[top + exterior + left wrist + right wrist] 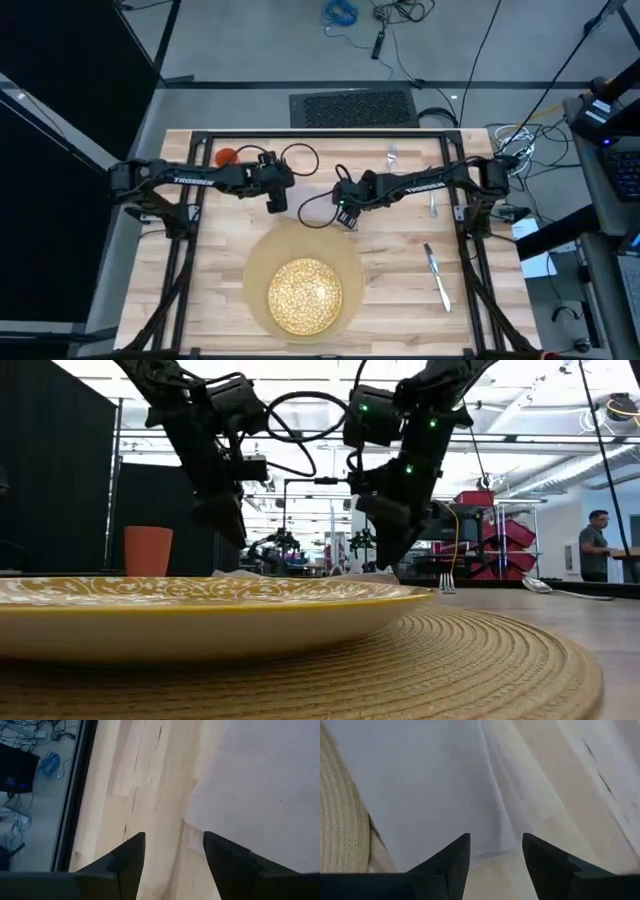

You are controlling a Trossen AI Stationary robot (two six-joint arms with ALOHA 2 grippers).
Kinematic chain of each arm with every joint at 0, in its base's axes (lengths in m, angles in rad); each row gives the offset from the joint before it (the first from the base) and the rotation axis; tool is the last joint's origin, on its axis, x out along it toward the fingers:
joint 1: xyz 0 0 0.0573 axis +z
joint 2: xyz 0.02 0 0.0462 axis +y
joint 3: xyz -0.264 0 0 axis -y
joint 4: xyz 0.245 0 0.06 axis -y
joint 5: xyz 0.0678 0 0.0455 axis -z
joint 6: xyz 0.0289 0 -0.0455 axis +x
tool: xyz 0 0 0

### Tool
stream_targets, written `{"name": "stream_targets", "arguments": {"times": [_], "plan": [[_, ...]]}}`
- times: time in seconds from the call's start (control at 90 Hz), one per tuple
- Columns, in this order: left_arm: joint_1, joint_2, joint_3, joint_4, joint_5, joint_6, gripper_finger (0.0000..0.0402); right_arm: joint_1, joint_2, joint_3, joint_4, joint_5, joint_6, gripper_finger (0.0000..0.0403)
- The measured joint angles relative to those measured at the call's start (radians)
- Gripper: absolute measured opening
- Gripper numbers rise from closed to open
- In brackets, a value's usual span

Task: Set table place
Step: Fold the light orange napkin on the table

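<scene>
Two dark arms reach in over the table (pixel 210 290) in the high view, meeting near its middle just beyond the round tan mat (pixel 258 262). The left gripper (pixel 277 203) hangs past the mat's far left edge, and the right gripper (pixel 346 216) sits close beside it to the right. A gold-speckled plate (pixel 306 296) lies on the mat near the table's front edge. The orange cup (pixel 226 156) stands at the far left. A knife (pixel 437 277) lies to the right of the mat, with a fork (pixel 392 158) near the far rail and another piece of steel cutlery (pixel 433 204) by the right arm; I cannot tell which piece it is.

From table height, the plate (pixel 200 610) on its woven mat (pixel 480 660) fills the foreground. Both grippers hang above the tabletop behind it, with the cup (pixel 147 550) at the left and the fork (pixel 447 582) upright-looking in the distance. A person (pixel 596 546) stands far off in the room.

The left wrist view shows that gripper's fingers (pixel 127 857) spread apart over bare planks, beside the edge of the pale napkin (pixel 260 785).

The right wrist view shows its fingers (pixel 455 857) likewise parted, holding nothing, over the napkin (pixel 420 785), with the mat (pixel 340 820) next to the cloth.
</scene>
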Motion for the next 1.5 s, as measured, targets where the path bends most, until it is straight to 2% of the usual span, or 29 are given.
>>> {"name": "stream_targets", "arguments": {"times": [0.156, 0.289, 0.389, 0.556, 0.611, 0.711, 0.911, 1.189, 1.5], "plan": [[0.000, 0.000, 0.000, 0.000, 0.000, 0.000, 0.0188, -0.008, 0.000, -0.030, 0.052, -0.010, -0.012, 0.0163], [0.000, 0.000, 0.000, 0.000, 0.000, -0.001, 0.0188, -0.021, 0.000, -0.044, 0.059, -0.010, -0.012, 0.0141], [0.000, 0.000, 0.000, 0.000, 0.000, -0.001, 0.0188, -0.028, 0.000, -0.046, 0.058, -0.010, -0.014, 0.0106], [0.000, 0.000, 0.000, 0.000, 0.000, -0.002, 0.0188, -0.028, 0.000, -0.046, 0.067, -0.011, -0.032, 0.0020], [0.000, 0.000, 0.000, 0.000, 0.000, -0.002, 0.0188, -0.028, 0.000, -0.046, 0.072, -0.019, -0.037, 0.0007], [0.000, 0.000, 0.000, 0.000, 0.000, -0.006, 0.0188, -0.028, 0.000, -0.046, 0.079, -0.054, -0.039, 0.0005], [0.000, 0.000, 0.000, 0.000, 0.000, -0.007, 0.0188, -0.041, 0.000, -0.028, 0.107, -0.054, -0.084, 0.0000], [0.000, 0.000, 0.000, -0.008, 0.000, -0.009, 0.0188, -0.106, 0.000, -0.012, 0.110, 0.024, -0.090, 0.0000], [0.000, 0.000, 0.000, 0.003, 0.000, -0.008, 0.0188, -0.159, 0.000, -0.011, 0.127, -0.041, -0.034, 0.0005]]}}
